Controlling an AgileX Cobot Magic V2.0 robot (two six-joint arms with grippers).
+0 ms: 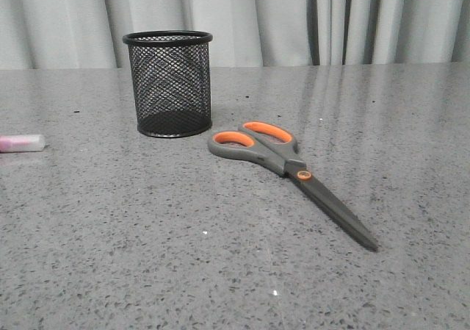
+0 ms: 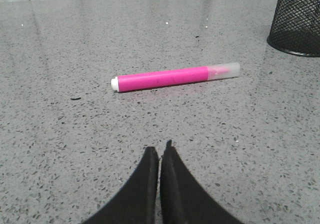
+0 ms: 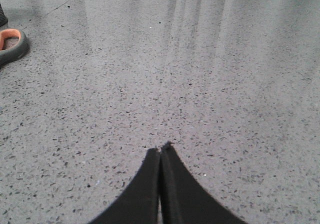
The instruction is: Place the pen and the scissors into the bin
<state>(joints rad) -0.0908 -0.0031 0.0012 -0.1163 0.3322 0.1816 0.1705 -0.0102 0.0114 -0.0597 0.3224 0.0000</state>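
The bin (image 1: pixel 168 82), a black wire-mesh cup, stands upright at the table's middle back; part of it shows in the left wrist view (image 2: pixel 296 19). The scissors (image 1: pixel 290 165) lie flat to its right, handles toward the bin, blades pointing to the front right; one orange loop shows in the right wrist view (image 3: pixel 11 42). The pink pen (image 2: pixel 175 76) with its whitish cap lies flat on the table, seen at the far left edge of the front view (image 1: pixel 20 143). My left gripper (image 2: pixel 160 150) is shut and empty, short of the pen. My right gripper (image 3: pixel 161 149) is shut and empty over bare table.
The grey speckled table (image 1: pixel 147 256) stretches wide, with pale curtains (image 1: pixel 294 14) behind its far edge. Neither arm shows in the front view.
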